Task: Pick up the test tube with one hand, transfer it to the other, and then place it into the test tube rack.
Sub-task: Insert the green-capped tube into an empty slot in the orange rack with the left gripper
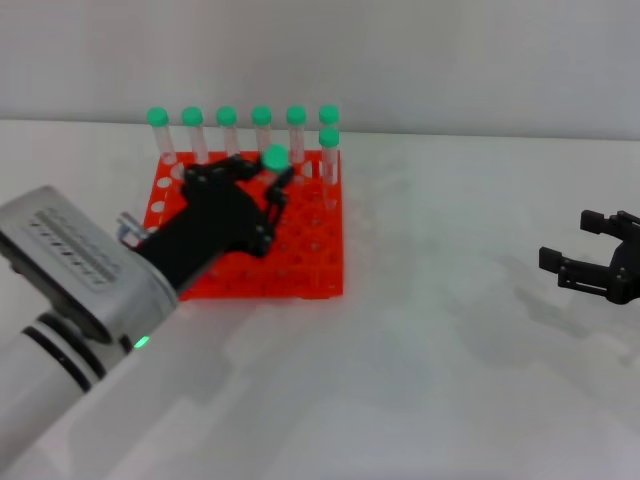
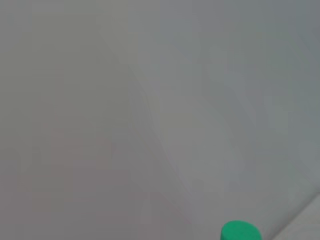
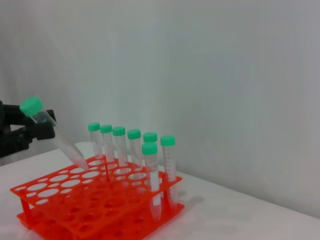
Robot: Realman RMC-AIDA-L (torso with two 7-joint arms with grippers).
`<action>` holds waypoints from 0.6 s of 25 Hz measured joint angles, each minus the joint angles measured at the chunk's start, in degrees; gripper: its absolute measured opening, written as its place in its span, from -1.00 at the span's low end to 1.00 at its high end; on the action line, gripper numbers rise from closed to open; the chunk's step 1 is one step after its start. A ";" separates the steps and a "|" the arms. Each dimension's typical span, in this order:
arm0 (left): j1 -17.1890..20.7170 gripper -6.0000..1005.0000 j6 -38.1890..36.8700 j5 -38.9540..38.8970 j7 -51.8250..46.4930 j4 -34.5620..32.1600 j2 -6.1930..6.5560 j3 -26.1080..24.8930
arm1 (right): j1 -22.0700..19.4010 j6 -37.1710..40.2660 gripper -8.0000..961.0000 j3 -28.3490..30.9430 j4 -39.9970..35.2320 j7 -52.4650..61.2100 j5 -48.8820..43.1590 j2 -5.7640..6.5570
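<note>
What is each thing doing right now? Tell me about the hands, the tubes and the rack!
Left hand: over the rack, shut on the test tube.
Test tube: tilted, tip at a rack hole, not in yet.
Right hand: off to the side, open, holding nothing.
Test tube rack: flat on the table.
Seven other tubes: upright in the rack, capped.

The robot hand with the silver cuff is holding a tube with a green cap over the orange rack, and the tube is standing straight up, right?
Not quite. The slim clear green-capped test tube is tilted, as the right wrist view shows. The black left hand with the silver cuff does hold it over the square orange-red plastic rack.
</note>
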State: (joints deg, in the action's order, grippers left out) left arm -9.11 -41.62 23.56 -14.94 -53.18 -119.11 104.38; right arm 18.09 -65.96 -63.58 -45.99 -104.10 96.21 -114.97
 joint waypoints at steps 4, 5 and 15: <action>-0.46 -0.58 -2.76 -0.14 -3.47 2.53 0.20 -3.66 | 0.47 0.17 0.82 -0.05 1.04 -0.17 -0.04 -0.05; -0.97 -0.58 -3.88 -0.01 -5.07 3.53 0.37 -4.97 | 0.79 0.17 0.82 -0.05 1.55 -0.24 -0.05 -0.07; -10.79 -0.58 -18.41 0.92 -16.56 21.54 3.21 -13.30 | 2.51 0.60 0.82 -0.53 3.72 -0.44 -0.07 -0.34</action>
State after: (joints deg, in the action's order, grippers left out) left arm -19.90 -60.03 24.49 -31.50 -31.65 -115.90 91.08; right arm 20.61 -65.36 -64.11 -42.27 -104.54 96.14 -115.31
